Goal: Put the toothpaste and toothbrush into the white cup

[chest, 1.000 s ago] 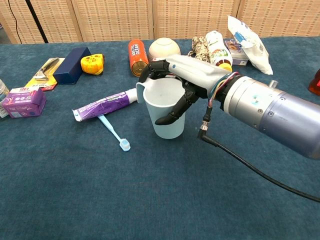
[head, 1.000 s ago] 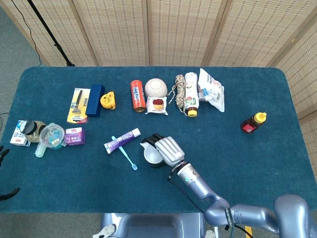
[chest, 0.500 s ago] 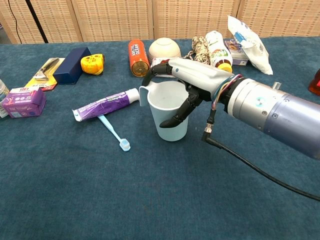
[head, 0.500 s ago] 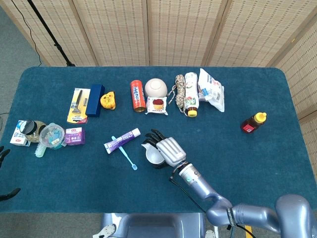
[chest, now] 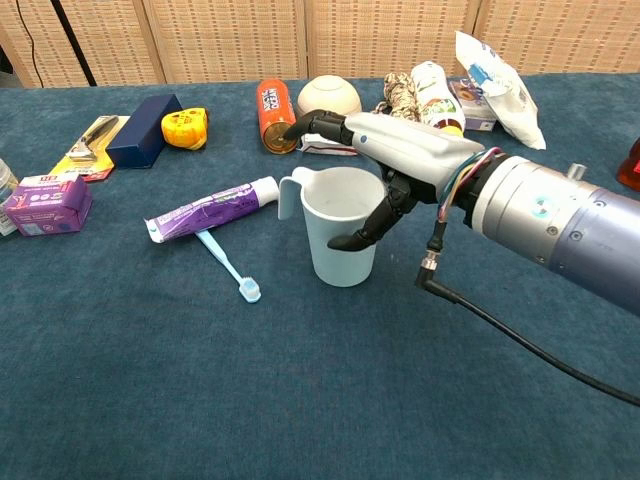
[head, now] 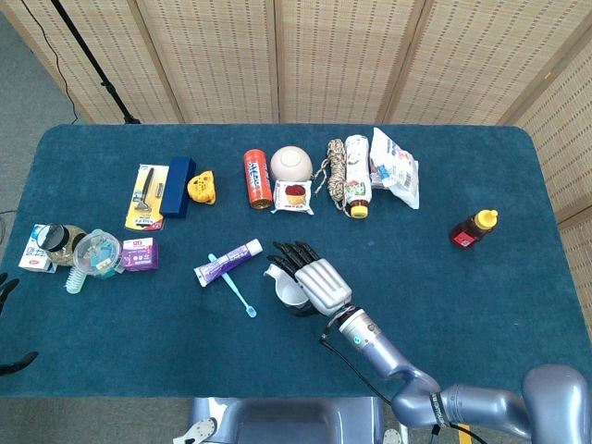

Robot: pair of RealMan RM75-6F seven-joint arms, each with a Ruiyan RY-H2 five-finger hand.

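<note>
Covering the table (head: 518, 305) blue carpet-like cloth, woven screens (head: 324, 55) behind, right hand (chest: 400, 160) released beside white cup (chest: 345, 240)

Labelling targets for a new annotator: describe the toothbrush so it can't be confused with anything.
On the blue table, find the white cup under the right hand. Left of it lies the purple toothpaste tube; the toothbrush lies against it, nearer the robot: thin, light blue, the only stick-like item.

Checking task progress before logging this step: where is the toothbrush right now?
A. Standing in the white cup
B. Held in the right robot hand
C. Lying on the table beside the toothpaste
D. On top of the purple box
C: the toothbrush lies flat on the table just below the toothpaste, left of the white cup.
</note>
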